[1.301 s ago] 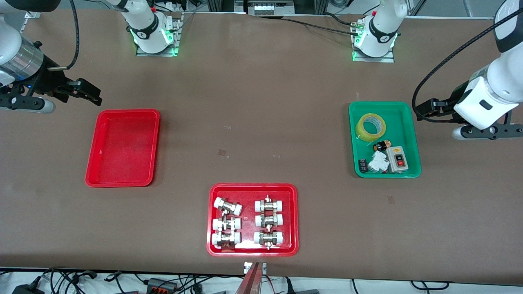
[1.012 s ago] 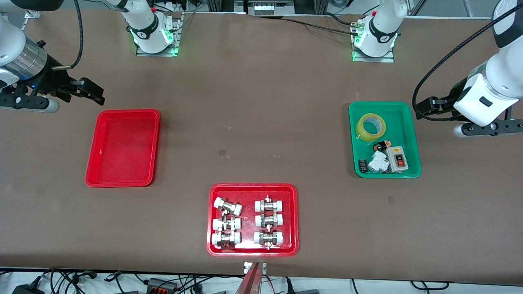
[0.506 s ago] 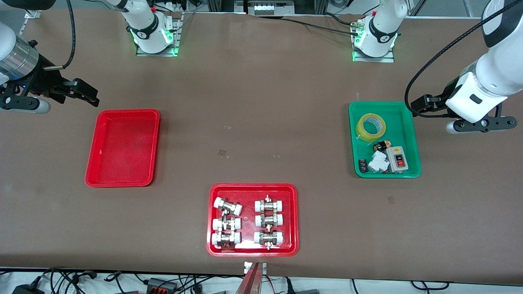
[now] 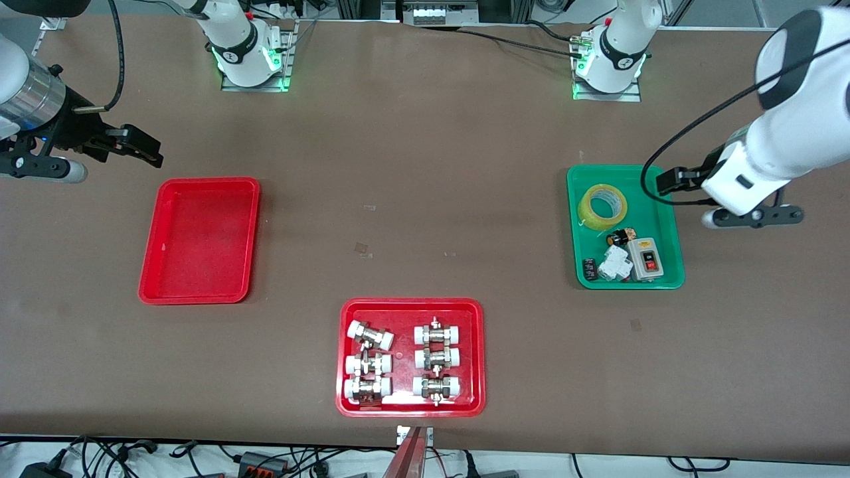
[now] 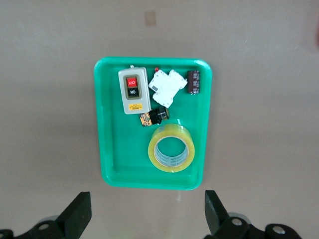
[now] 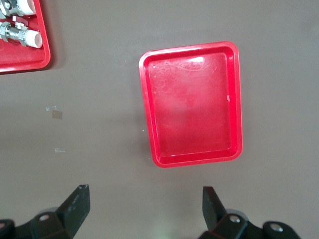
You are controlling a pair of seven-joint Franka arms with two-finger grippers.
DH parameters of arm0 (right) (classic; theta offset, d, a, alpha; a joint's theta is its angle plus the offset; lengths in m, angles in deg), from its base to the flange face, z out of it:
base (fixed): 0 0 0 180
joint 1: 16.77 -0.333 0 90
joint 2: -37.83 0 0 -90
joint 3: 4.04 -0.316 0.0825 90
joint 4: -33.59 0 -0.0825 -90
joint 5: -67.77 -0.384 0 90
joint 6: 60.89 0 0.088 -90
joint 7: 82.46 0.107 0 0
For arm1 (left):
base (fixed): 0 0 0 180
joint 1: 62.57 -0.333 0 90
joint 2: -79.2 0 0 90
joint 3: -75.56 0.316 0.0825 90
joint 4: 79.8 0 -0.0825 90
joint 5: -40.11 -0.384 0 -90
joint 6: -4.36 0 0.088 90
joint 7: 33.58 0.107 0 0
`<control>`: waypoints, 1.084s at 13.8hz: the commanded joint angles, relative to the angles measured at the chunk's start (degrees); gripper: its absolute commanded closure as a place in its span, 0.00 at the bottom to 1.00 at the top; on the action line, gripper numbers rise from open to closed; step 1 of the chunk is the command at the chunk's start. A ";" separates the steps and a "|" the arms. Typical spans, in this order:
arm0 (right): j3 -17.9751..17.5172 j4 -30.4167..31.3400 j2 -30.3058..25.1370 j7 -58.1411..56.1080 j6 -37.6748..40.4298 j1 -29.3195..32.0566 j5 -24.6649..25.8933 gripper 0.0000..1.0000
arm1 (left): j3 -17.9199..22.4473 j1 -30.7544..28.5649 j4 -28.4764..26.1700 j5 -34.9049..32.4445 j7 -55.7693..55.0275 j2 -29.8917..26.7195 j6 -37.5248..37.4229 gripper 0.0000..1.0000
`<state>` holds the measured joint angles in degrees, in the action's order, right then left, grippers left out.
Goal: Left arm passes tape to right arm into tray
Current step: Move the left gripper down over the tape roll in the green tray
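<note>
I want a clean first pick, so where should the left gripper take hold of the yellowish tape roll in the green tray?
The translucent yellowish tape roll lies flat in the green plastic tray, hole facing up. Best come straight down with the open left gripper: one of the fingers in the pale core, one outside, on the wall away from the small black part close beside it.

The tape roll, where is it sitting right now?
The tape lies in the green tray toward the left arm's end of the table, beside a small black part, untouched.
</note>
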<state>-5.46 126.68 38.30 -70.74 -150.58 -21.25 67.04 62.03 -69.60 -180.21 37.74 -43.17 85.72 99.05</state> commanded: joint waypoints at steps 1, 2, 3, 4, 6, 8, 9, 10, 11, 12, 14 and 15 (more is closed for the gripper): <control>-0.16 -1.50 0.58 -0.38 1.27 0.44 -0.68 0.00 | -0.36 -0.61 -11.17 0.00 1.95 -1.77 7.31 0.00; -0.16 -1.50 0.58 -0.38 1.36 0.44 -0.68 0.00 | -0.36 -1.14 -16.17 0.00 1.95 -2.47 12.57 0.00; -0.16 -1.50 0.58 -0.38 1.36 0.44 -0.68 0.00 | -0.36 -1.84 -20.22 0.00 1.95 -2.47 16.62 0.00; -0.16 -1.41 0.58 -0.29 1.36 0.36 -0.68 0.00 | -0.36 -1.93 -23.75 0.00 2.03 -1.78 20.67 0.00; -0.16 -1.41 0.58 -0.38 1.36 0.36 -0.68 0.00 | -0.36 -1.93 -28.16 0.00 2.03 0.50 26.57 0.00; -0.24 -1.41 0.58 -0.29 1.36 0.27 -0.68 0.00 | -0.36 -2.81 -29.14 0.00 2.03 2.79 28.70 0.00; -0.24 -1.41 0.58 -0.29 1.36 0.27 -0.68 0.00 | -0.36 -2.81 -29.40 0.00 2.03 4.19 29.23 0.00; -0.24 -1.41 0.58 -0.29 1.36 0.27 -0.68 0.00 | -0.36 -2.90 -29.93 0.00 2.03 5.16 30.71 0.00; -0.16 -1.41 0.58 -0.29 1.36 0.27 -0.68 0.00 | -0.36 -3.16 -30.80 0.00 2.03 5.87 32.47 0.00; -0.24 -1.41 0.58 -0.29 1.45 0.27 -0.68 0.00 | -0.36 -3.25 -31.77 0.00 2.03 6.31 33.88 0.00; -0.24 -1.32 0.58 -0.29 1.45 0.27 -0.68 0.00 | -0.36 -3.16 -32.39 0.00 2.12 7.71 35.64 0.00; -0.24 -1.32 0.58 -0.29 1.45 0.27 -0.68 0.00 | -0.36 -3.25 -32.39 0.00 2.12 8.50 36.35 0.00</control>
<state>-5.48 126.66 38.32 -70.74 -150.27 -21.26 67.04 62.09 -72.08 -211.73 37.74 -42.42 93.58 133.42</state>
